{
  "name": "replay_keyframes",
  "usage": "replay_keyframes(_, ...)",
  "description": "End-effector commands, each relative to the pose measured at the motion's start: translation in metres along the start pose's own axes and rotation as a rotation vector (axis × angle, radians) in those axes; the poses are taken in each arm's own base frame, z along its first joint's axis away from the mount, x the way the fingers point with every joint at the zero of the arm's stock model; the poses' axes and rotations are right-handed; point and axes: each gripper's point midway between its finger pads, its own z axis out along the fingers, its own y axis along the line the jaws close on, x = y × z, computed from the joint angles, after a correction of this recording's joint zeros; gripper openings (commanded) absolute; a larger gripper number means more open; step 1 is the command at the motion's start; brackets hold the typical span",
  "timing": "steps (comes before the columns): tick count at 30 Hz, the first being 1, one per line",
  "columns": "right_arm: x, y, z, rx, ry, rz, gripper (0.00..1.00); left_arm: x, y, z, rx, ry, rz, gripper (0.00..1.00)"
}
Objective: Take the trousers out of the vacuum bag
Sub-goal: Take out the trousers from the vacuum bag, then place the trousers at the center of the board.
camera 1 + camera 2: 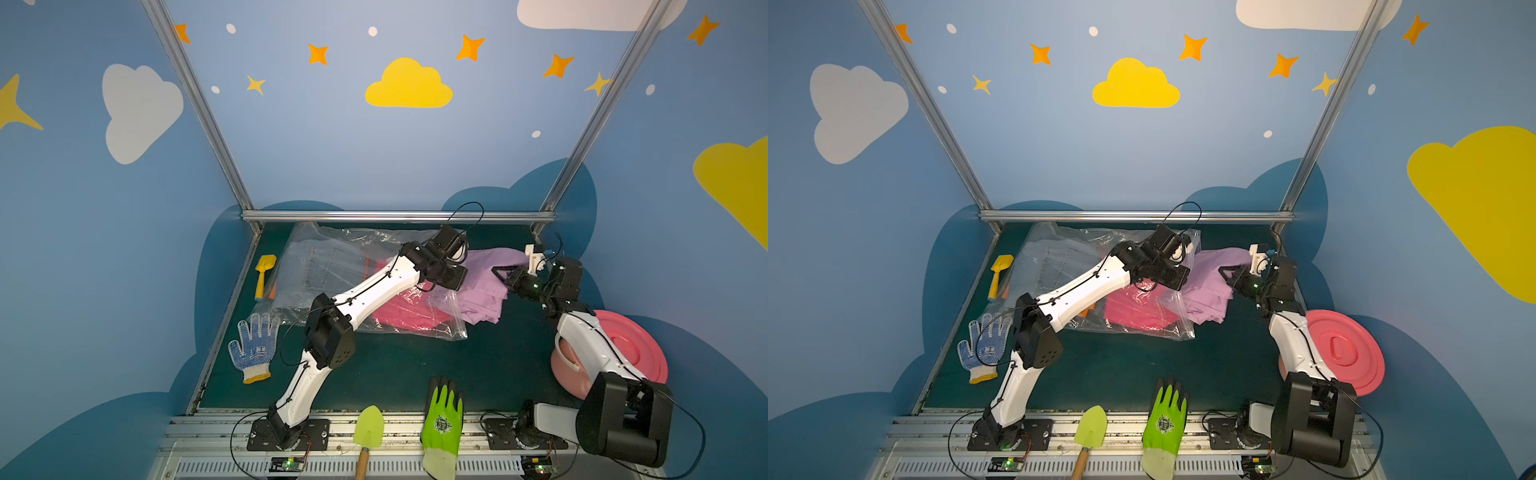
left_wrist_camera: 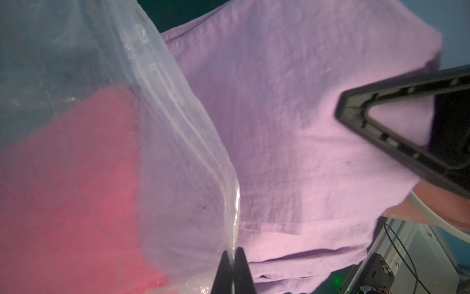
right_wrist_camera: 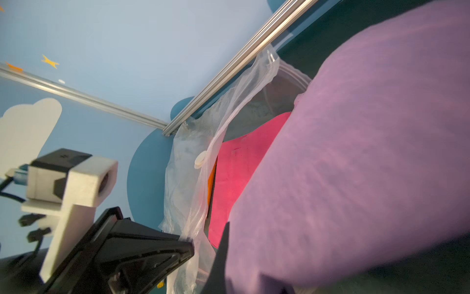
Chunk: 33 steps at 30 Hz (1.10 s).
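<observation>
Left tool (image 2: pixel 233 267): closed, with its tips pinching the zip-strip edge of the vacuum bag (image 1: pixel 357 241) and holding that lip raised.
Right tool (image 1: pixel 500 274): closed on a fold of the lilac trousers (image 1: pixel 484 286), just outside the bag mouth.
Vacuum bag: lies crinkled on the far half of the dark green surface (image 1: pixel 415 374), with its mouth facing the right arm. A round white valve (image 3: pixel 201 159) sits on its upper sheet.
Lilac trousers: mostly outside the bag, bunched beside the mouth, with one edge under the plastic lip.
Hot pink trousers (image 1: pixel 399 311): inside the bag, next to the mouth.
Denim trousers (image 1: pixel 320 266): inside the bag, at the end away from the mouth.
Orange trousers (image 3: pixel 211 183): inside the bag, showing only as a thin strip beside the pink.
Around: a yellow toy shovel (image 1: pixel 264 274) and a dotted glove (image 1: pixel 253 349) on the left side. A green glove (image 1: pixel 442 415) and a green trowel (image 1: pixel 368 428) at the near edge. A pink round lid (image 1: pixel 631 345) at the right edge, beside the right arm.
</observation>
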Motion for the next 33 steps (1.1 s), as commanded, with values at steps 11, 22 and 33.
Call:
replay_keyframes(11,-0.069,0.008,-0.045,0.141,-0.271,-0.069,0.00,-0.005,0.002,-0.013,0.005,-0.022,0.000,0.05)
replay_keyframes(22,-0.113,0.003,-0.045,0.187,-0.370,-0.071,0.00,-0.003,0.002,-0.014,0.008,-0.021,0.007,0.05)
replay_keyframes(33,-0.157,0.000,-0.031,0.202,-0.425,-0.089,0.00,-0.004,0.002,-0.017,0.009,-0.028,0.012,0.05)
